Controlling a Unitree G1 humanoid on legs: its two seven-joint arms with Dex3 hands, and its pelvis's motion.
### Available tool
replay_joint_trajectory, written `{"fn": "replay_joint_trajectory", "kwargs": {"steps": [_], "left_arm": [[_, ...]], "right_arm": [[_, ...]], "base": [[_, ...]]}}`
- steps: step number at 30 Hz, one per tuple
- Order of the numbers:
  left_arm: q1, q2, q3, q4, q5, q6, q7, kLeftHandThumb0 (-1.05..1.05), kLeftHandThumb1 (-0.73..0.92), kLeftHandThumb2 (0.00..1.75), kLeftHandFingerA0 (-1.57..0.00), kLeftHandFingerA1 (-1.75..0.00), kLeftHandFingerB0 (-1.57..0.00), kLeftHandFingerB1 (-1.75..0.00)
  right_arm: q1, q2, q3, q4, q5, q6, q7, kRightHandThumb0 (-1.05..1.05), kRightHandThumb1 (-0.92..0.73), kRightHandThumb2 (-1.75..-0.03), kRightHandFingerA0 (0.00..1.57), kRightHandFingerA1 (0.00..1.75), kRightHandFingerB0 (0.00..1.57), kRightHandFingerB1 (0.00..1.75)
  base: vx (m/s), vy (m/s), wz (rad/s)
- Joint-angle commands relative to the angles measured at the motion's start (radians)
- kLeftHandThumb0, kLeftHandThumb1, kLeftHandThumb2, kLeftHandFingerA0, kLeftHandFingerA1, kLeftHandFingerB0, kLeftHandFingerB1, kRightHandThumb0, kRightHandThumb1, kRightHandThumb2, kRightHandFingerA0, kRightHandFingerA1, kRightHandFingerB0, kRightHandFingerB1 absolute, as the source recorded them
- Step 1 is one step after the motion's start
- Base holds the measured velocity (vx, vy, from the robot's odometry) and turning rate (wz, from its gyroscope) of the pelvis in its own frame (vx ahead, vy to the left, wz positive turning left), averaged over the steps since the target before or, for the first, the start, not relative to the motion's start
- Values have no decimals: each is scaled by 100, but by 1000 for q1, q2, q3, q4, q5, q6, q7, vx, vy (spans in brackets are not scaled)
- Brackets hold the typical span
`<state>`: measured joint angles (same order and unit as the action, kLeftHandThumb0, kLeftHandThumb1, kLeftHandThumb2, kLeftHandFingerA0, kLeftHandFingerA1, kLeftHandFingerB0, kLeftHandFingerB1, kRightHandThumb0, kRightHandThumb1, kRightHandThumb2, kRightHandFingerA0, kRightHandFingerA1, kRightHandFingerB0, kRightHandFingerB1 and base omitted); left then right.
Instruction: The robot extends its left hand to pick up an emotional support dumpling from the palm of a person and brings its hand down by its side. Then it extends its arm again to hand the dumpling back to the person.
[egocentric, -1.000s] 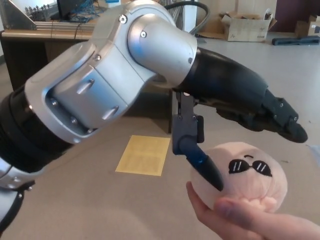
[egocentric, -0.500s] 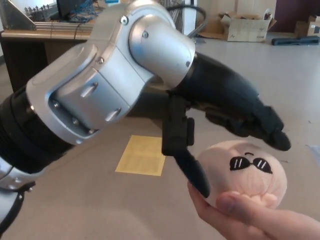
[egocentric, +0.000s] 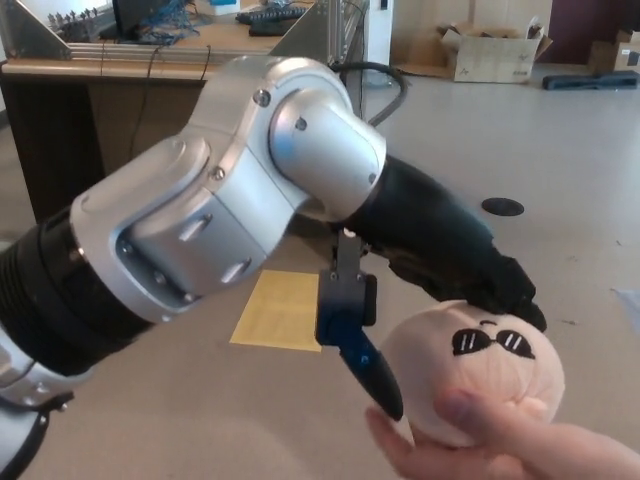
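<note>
I see the dumpling, pale pink with a sunglasses face, resting in a person's hand just under my left robot hand. Its fingers are spread over the top, the thumb down the dumpling's near side. A yellow sheet lies on the floor behind.

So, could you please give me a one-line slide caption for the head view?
Robot's left hand reaches over a sunglasses-faced plush dumpling resting in a person's palm.
</note>
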<state>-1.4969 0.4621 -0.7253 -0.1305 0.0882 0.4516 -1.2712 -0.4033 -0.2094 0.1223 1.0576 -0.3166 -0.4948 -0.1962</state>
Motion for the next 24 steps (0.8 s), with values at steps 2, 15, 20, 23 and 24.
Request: {"fn": "replay_joint_trajectory", "kwargs": {"steps": [2,15,20,23,24], "left_arm": [[61,-23,6,-21,73,-105,37,-71,36,87,0,-12,0,-5],[345,-108,115,-97,184,-349,360,-36,57,58,-92,-88,-88,-46],[392,-124,135,-91,224,-421,425,-32,63,58,-87,-126,-87,-56],[427,-129,151,-92,235,-448,458,-29,67,63,-81,-148,-85,-66],[432,-130,155,-92,235,-450,458,-30,69,64,-82,-148,-85,-63]], "right_arm": [[-22,-32,15,16,-18,-27,-7,-29,-64,-59,80,57,66,48],[-8,-32,9,-22,-8,-20,-4,-52,-69,-61,80,77,72,49],[-25,-37,12,-16,1,2,39,-53,-72,-62,69,63,60,40],[-19,-32,2,-11,17,-26,45,-48,-73,-62,74,69,69,44],[-19,-30,-1,-13,23,-25,51,-48,-71,-62,73,67,69,44]], "base": [[0,0,0],[0,0,0],[0,0,0],[0,0,0],[0,0,0]]}}
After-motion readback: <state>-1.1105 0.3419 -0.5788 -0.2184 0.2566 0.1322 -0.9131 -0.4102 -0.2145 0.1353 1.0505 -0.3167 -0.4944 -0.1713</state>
